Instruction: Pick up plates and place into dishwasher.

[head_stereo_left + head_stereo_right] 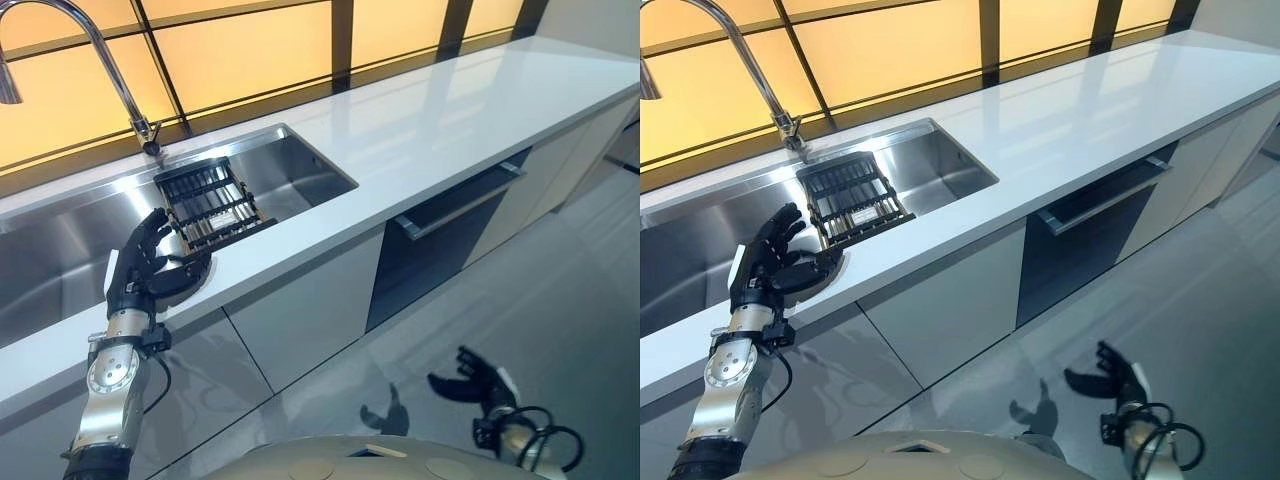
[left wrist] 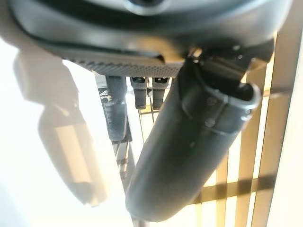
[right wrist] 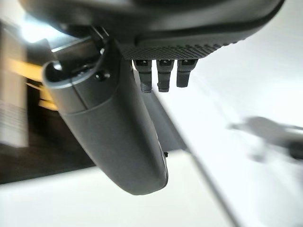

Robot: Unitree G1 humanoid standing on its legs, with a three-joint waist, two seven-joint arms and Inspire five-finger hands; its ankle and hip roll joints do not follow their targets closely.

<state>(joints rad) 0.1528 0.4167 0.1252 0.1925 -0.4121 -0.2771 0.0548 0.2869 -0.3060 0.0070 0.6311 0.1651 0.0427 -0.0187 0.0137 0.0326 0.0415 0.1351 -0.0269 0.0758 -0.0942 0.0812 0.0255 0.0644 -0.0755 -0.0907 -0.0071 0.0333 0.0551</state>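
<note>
The left robot hand [image 1: 150, 262] is open by a round plate [image 1: 190, 278] at the steel sink's [image 1: 300, 165] front edge, beside the black dish rack [image 1: 213, 203]. The right robot hand [image 1: 1102, 380] hangs with fingers spread over the grey floor [image 1: 1200, 300]. The eye views show the dark dishwasher door [image 1: 450, 225] under the white surface [image 1: 450, 110].

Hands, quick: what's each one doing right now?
Left hand: open by a plate at the sink's front edge.
Right hand: open, holding nothing, low above the floor.
</note>
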